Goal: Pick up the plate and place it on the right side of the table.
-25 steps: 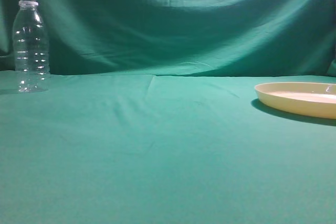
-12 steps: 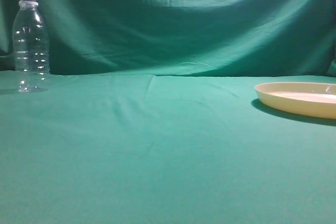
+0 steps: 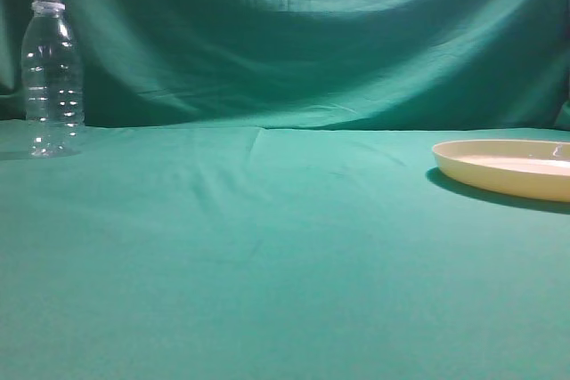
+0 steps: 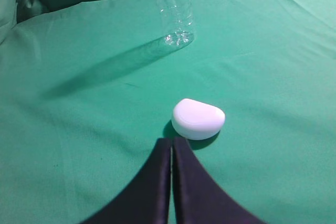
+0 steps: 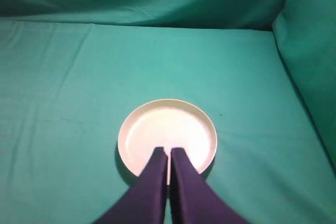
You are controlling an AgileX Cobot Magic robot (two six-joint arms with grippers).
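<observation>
The cream-yellow plate [image 3: 508, 169] lies flat at the far right of the teal-green table [image 3: 267, 255], partly cut off by the frame edge. In the right wrist view the plate [image 5: 173, 125] lies under and ahead of my right gripper [image 5: 168, 151], whose dark jaws are shut with nothing between them; I cannot tell if the tips touch the plate. My left gripper [image 4: 171, 140] is shut and empty over the cloth, just short of a small white rounded object [image 4: 198, 118]. Neither gripper shows in the exterior view.
A clear plastic bottle [image 3: 52, 76] stands upright at the far left near the green backdrop; it also shows in the left wrist view [image 4: 173, 9], beyond the white object. A fold of green cloth [image 5: 310, 61] rises at the right of the plate.
</observation>
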